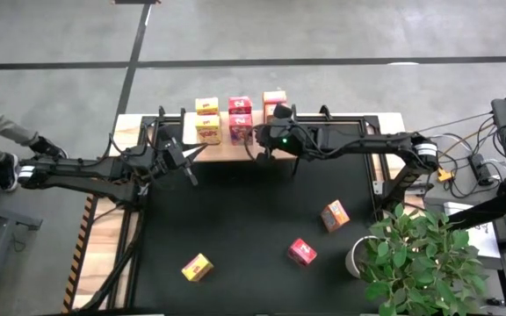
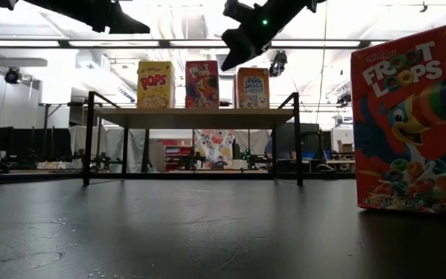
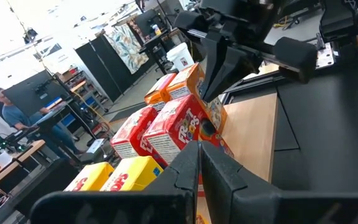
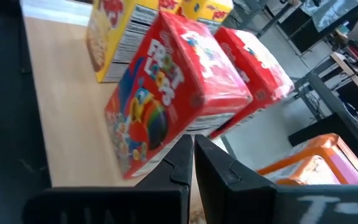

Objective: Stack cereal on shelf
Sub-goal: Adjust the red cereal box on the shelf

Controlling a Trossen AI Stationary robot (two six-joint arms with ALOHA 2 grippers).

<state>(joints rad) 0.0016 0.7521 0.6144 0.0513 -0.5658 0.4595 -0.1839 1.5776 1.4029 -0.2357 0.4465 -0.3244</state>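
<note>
Cereal boxes sit on the wooden shelf (image 1: 235,140) at the frame's upper middle, where the right hand (image 1: 266,151), fingers together and empty, hovers just in front of the orange boxes (image 1: 274,103). The left hand (image 1: 196,156), also closed on nothing, hangs near the yellow boxes (image 1: 207,118), with pink-red ones (image 1: 241,118) between. Farther out on the black mat (image 1: 235,219) lie three loose boxes: yellow (image 1: 198,267), pink-red (image 1: 302,253) and orange (image 1: 335,215).

Cereal boxes in the high view, counted by colour.

Yellow: three. Two on the shelf (image 1: 235,140), at (image 1: 206,106) and (image 1: 208,129); one on the black mat (image 1: 235,237) at (image 1: 198,268).

Pink-red: three. Two on the shelf, at (image 1: 240,105) and (image 1: 241,128); one on the mat at (image 1: 302,253).

Orange: three visible. Two on the shelf at (image 1: 274,99); one on the mat at (image 1: 335,215).

Total visible: nine.
</note>
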